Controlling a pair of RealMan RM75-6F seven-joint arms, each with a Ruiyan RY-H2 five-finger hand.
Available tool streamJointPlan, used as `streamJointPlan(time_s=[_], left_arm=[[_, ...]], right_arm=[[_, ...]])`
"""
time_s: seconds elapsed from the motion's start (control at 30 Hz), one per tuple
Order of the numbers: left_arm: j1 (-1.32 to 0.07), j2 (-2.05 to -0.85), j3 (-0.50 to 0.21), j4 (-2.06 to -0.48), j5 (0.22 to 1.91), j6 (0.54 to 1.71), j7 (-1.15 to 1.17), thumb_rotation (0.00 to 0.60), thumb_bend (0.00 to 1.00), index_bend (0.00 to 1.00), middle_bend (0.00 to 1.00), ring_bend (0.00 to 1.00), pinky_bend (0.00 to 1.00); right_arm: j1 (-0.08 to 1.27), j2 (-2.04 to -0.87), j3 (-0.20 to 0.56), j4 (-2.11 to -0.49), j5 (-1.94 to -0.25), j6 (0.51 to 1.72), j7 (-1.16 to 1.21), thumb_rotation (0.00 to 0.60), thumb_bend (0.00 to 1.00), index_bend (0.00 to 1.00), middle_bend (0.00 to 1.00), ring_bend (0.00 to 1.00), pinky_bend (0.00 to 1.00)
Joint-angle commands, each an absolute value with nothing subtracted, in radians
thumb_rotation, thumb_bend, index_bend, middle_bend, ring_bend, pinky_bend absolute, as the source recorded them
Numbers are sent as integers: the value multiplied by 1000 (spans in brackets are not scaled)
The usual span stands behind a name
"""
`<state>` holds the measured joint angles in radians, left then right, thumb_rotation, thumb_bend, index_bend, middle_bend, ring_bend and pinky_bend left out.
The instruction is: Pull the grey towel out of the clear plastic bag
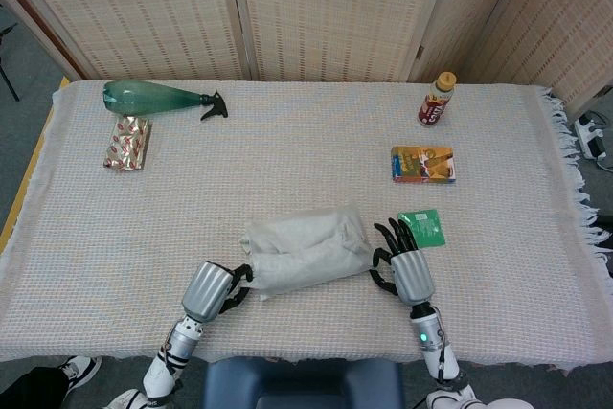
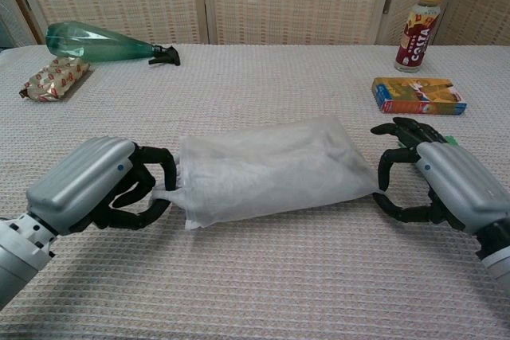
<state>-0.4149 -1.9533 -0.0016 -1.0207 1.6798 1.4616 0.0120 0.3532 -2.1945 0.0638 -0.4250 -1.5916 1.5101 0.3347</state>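
Towel [image 2: 271, 169] lies inside the plastic bag [image 2: 209, 205] except for the end the left hand [image 2: 96, 189] pinches, while the right hand [image 2: 434, 185] closes thumb and forefinger on the bag's right corner.

- Left hand [image 2: 100, 185]: ribbed silver-grey shell over the back, one small blue dot on it, black fingers [image 2: 151, 166].
- Left wrist: silver ring with small dark screws, thin cables along the forearm in the head view.
- Right hand [image 2: 446, 185]: same silver-grey ribbed shell, blue dot, black fingers [image 2: 402, 129].
- Right forearm: silver, with a green light.
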Motion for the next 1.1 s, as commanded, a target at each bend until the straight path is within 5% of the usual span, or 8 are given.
streamJointPlan(time_s=[0.03, 0.3, 1.1], left_arm=[[-415, -1951, -2, -1022, 1679, 1462, 11, 600, 542, 735, 1000, 1000, 1000], [-414, -1942, -3, -1028, 1683, 1471, 15, 600, 541, 734, 1000, 1000, 1000], [-316, -1689, -39, -1052, 1626, 1598, -5, 600, 549, 742, 1000, 1000, 1000]], right_arm=[[355, -2195, 64, -424, -1590, 1511, 333, 600, 385, 628, 150, 0, 0], [359, -2181, 68, -440, -1580, 1513, 327, 600, 499, 664, 163, 0, 0], [328, -1892, 85, -630, -1559, 1555, 146, 600, 517, 671, 172, 0, 0]])
